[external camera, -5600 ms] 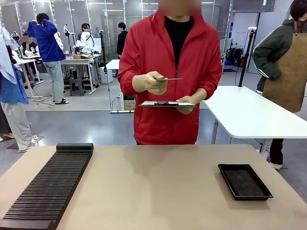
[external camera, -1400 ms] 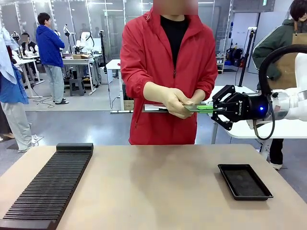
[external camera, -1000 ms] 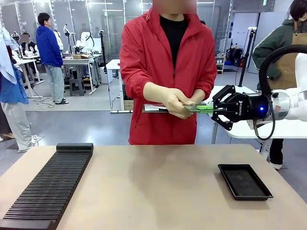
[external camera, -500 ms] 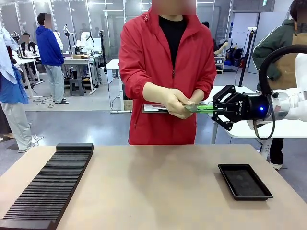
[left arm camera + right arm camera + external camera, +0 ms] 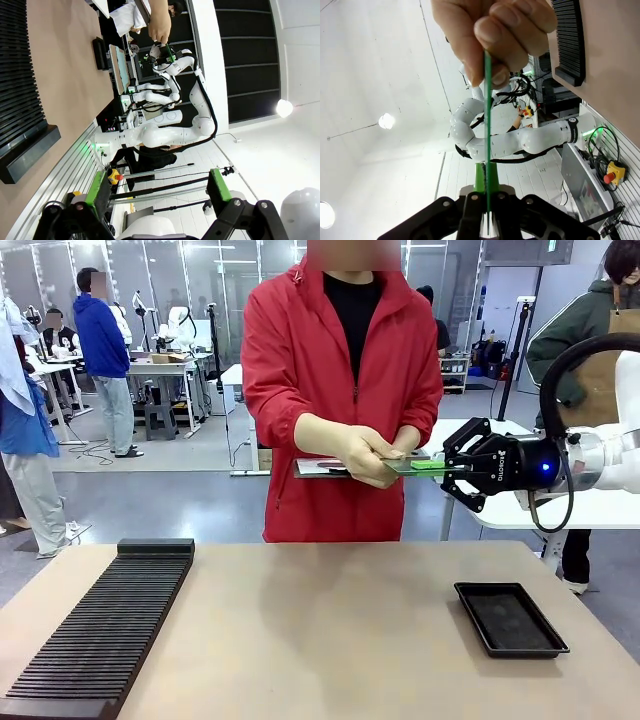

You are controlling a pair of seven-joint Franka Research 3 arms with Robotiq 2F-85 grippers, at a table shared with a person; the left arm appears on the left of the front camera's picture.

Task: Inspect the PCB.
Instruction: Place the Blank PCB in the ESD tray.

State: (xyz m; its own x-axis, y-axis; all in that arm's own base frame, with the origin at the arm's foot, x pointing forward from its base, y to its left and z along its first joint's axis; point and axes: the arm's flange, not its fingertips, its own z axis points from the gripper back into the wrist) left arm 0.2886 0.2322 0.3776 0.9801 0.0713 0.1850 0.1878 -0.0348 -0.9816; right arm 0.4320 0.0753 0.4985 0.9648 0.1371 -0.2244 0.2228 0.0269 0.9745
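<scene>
PCB (image 5: 408, 467): level, above bench (image 5: 320, 630)
Right fingers (image 5: 447, 458): clenched on PCB edge
Person's hand (image 5: 362, 454): pinching opposite edge
Left fingers (image 5: 216, 184): released, spread wide

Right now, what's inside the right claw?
The right claw is shut on one end of the PCB, which shows edge-on. The person's hand pinches the other end. Where hand and claw grip the board, its surface is covered.

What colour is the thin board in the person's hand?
The board is green, clearest in the right wrist view.
</scene>
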